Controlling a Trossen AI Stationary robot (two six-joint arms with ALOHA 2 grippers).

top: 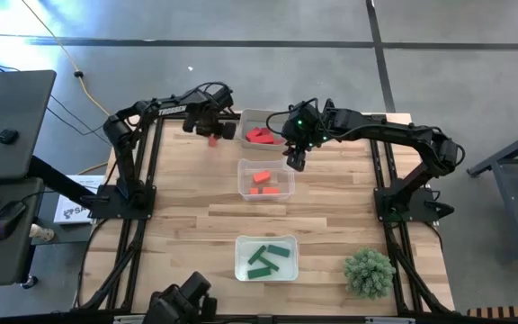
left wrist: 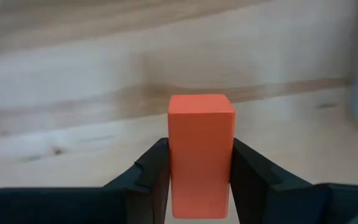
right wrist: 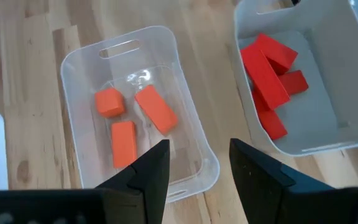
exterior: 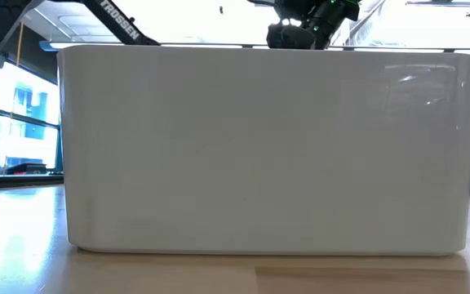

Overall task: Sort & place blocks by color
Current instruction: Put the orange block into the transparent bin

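My left gripper [top: 212,129] is at the table's far left, pointing down, shut on an orange-red block [left wrist: 201,155], which also shows as a red spot [top: 214,139] under it. My right gripper [right wrist: 199,163] hangs open, with nothing between its fingers, by the far right corner of the middle clear tray [right wrist: 194,134]. That tray holds three orange blocks [right wrist: 124,142]. The far tray [top: 245,117] holds crimson blocks [top: 259,135], and the near tray [top: 241,270] holds green blocks [top: 268,259]. My left gripper pinches the orange-red block by two opposite long sides [left wrist: 171,163] between its two fingers. The fingers come from above and point down, lying along the block. The block stands upright in the hold, its free end [left wrist: 201,102] reaching past the fingertips toward the wood. I cannot tell whether it is clear of the table.
A bushy green plant [top: 369,272] stands at the near right corner. Bare wood lies left of the trays. In the low view a white tray wall [exterior: 259,147] fills nearly the whole picture. A desk with a laptop [top: 7,108] stands off the table's left.
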